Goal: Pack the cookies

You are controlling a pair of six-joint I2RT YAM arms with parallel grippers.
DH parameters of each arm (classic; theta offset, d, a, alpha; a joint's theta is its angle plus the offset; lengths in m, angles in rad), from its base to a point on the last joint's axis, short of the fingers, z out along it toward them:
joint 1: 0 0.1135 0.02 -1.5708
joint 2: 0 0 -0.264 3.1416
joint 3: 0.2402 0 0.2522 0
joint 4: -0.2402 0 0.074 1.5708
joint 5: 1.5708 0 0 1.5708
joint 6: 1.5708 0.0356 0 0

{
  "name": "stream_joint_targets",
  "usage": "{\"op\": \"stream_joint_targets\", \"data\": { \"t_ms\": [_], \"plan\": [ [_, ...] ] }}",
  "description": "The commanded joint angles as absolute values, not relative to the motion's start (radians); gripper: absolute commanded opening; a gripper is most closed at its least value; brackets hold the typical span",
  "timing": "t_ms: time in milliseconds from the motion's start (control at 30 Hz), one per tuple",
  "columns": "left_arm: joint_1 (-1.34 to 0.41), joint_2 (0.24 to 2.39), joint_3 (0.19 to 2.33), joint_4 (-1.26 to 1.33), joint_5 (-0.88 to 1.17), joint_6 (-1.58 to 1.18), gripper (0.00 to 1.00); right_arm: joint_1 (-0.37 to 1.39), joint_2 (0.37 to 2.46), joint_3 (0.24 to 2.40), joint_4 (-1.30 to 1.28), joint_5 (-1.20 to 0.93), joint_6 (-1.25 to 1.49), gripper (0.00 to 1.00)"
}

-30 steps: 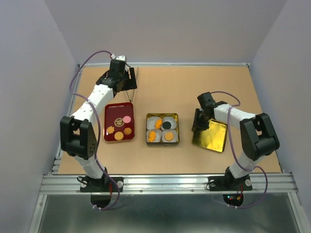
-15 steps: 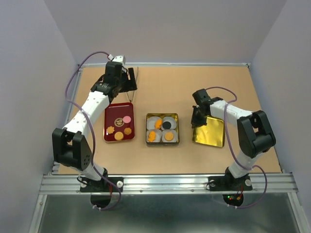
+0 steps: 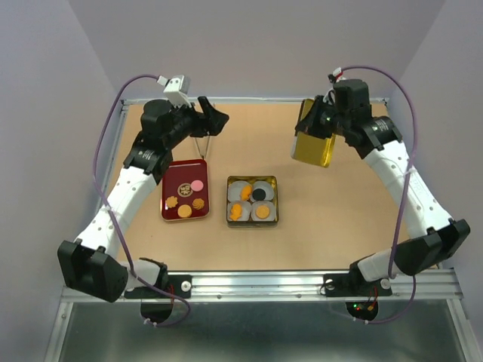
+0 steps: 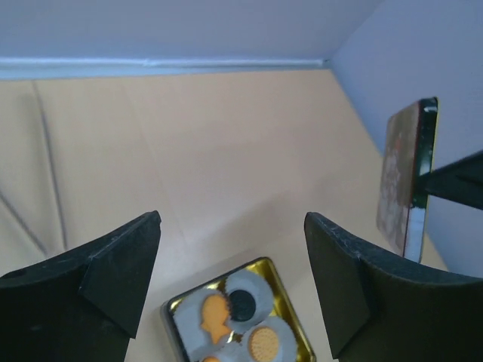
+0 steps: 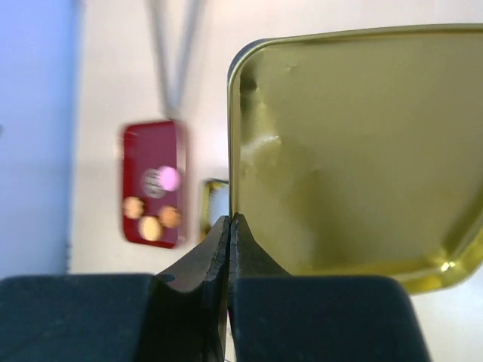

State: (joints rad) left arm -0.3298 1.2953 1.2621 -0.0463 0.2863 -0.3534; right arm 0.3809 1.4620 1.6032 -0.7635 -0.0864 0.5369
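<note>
Several cookies (image 3: 185, 211), orange with one pink (image 3: 197, 185) and one patterned, lie on a red tray (image 3: 169, 167). A gold tin (image 3: 230, 204) holds orange cookies (image 3: 262, 212) and a dark one (image 3: 259, 194) in white paper cups; it also shows in the left wrist view (image 4: 170, 309). My right gripper (image 3: 315, 115) is shut on the rim of the gold tin lid (image 3: 312, 145), held high above the table's far right; the lid (image 5: 347, 143) fills the right wrist view. My left gripper (image 3: 217, 118) is open and empty, raised above the far left.
A thin metal tongs-like tool (image 3: 204, 143) lies behind the red tray. Purple walls close in the table on three sides. The metal rail (image 3: 256, 283) runs along the near edge.
My right gripper has lifted the gold lid off the table and carried it up and to the far side. My left arm has risen and swung its gripper to the right.
</note>
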Motion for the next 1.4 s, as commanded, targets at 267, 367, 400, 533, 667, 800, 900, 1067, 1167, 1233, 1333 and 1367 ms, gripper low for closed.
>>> {"op": "stream_joint_targets", "data": {
  "t_ms": [267, 367, 400, 533, 667, 800, 900, 1067, 1167, 1233, 1333, 1367],
  "plan": [
    [-0.177, 1.124, 0.822, 1.046, 0.733, -0.875, 0.99, 0.385, 1.307, 1.755, -0.181, -0.704, 0.883, 0.00],
    [-0.138, 1.169, 0.753, 1.329, 0.779, -1.067, 0.99, 0.387, 1.296, 1.726, 0.124, -0.791, 1.085, 0.01],
    [-0.129, 1.187, 0.740, 1.418, 0.787, -1.141, 0.99, 0.385, 1.298, 1.711, 0.226, -0.810, 1.151, 0.00],
    [-0.086, 1.429, 0.738, 2.092, 0.802, -1.578, 0.99, 0.379, 1.341, 1.643, 0.722, -0.859, 1.589, 0.00],
    [-0.097, 1.465, 0.767, 2.092, 0.811, -1.588, 0.99, 0.368, 1.404, 1.600, 1.030, -0.841, 1.808, 0.00],
    [-0.098, 1.459, 0.807, 2.094, 0.802, -1.617, 0.99, 0.368, 1.445, 1.551, 1.321, -0.795, 1.986, 0.00],
    [-0.101, 1.433, 0.830, 2.092, 0.764, -1.641, 0.99, 0.368, 1.463, 1.514, 1.425, -0.747, 2.069, 0.00],
    [-0.136, 1.422, 0.862, 2.092, 0.709, -1.664, 0.99, 0.368, 1.474, 1.505, 1.459, -0.724, 2.075, 0.01],
    [-0.211, 1.454, 0.900, 2.092, 0.675, -1.649, 0.99, 0.368, 1.486, 1.532, 1.463, -0.732, 2.074, 0.00],
    [-0.262, 1.469, 0.916, 2.092, 0.648, -1.634, 0.99, 0.368, 1.486, 1.532, 1.465, -0.726, 2.079, 0.00],
    [-0.302, 1.499, 0.954, 2.094, 0.612, -1.621, 0.99, 0.368, 1.482, 1.517, 1.465, -0.724, 2.077, 0.00],
    [-0.308, 1.502, 0.965, 2.092, 0.606, -1.621, 0.99, 0.368, 1.476, 1.513, 1.466, -0.724, 2.075, 0.00]
  ]
}}
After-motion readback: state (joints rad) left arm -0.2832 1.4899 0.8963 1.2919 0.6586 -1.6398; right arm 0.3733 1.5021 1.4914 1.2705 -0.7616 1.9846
